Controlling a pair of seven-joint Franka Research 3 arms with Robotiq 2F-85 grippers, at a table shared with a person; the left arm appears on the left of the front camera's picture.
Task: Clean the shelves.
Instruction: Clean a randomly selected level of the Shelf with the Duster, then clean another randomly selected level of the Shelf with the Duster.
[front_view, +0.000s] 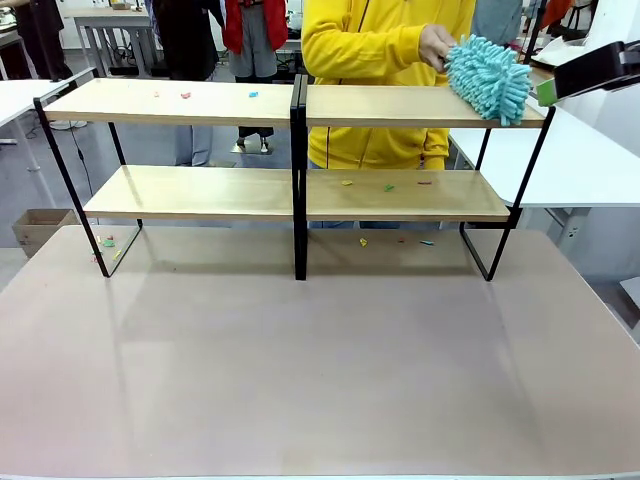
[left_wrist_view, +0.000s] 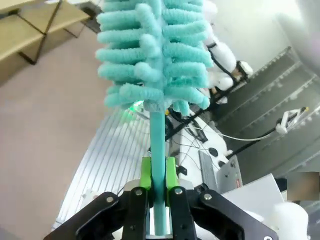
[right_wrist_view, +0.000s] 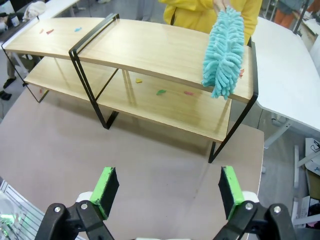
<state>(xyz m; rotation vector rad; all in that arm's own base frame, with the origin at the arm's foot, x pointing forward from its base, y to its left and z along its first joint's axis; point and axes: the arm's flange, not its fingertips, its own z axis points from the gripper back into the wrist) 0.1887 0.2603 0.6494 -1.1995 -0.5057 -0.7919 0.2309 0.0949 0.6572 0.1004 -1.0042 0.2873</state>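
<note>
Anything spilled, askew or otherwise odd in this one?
Small coloured scraps litter the shelves: left on the top board, right on the lower board, more on the tabletop underneath. The shelves stand straight, undamaged. The left gripper holds its duster squarely.

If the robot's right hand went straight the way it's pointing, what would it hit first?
Probably the lower light-wood board of the black-framed two-tier shelves; the open right hand aims there. Depth is unclear, so it might meet the brownish-pink tabletop just before.
</note>
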